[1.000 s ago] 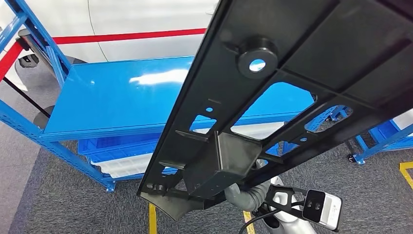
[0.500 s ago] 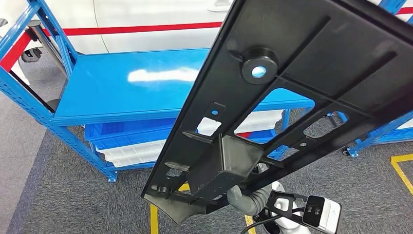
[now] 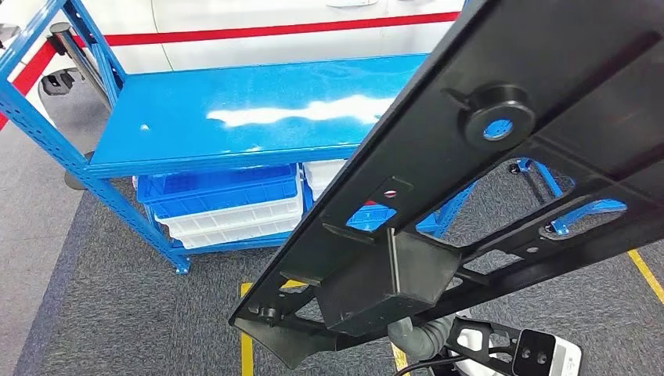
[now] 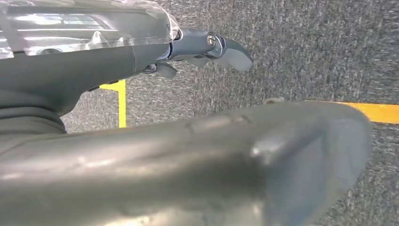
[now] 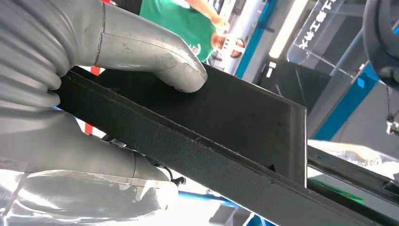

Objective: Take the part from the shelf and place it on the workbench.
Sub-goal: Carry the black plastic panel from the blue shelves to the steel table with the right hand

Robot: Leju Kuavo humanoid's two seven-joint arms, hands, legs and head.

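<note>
At the upper left of the head view we note the blue shelf (image 3: 235,117), its top board bare and glossy, with blue and white bins (image 3: 227,205) stacked beneath it on grey carpet (image 3: 94,313). Moving right, the long black part (image 3: 470,172) crosses the frame on a slant from lower centre to upper right, clear of the shelf and carried in the air. Its ribbed underside faces us, with a round boss (image 3: 498,113) and a box-shaped block (image 3: 387,286) on it.

Under the lower end, at the bottom right of centre, the right hand (image 3: 415,337) shows in part. In its wrist view the right hand (image 5: 94,94) grips a flat edge of the part, thumb pressed on one face and fingers on the other.

In the left wrist view the left hand (image 4: 207,47) hangs over carpet with its fingers loosely apart and nothing in them.

We judge the step in hand to be the carry to the workbench. No workbench is visible. The part is long and held near one end, so turns should be slow, the far end kept clear of the shelf posts, and the grip kept firm until the part rests flat.
</note>
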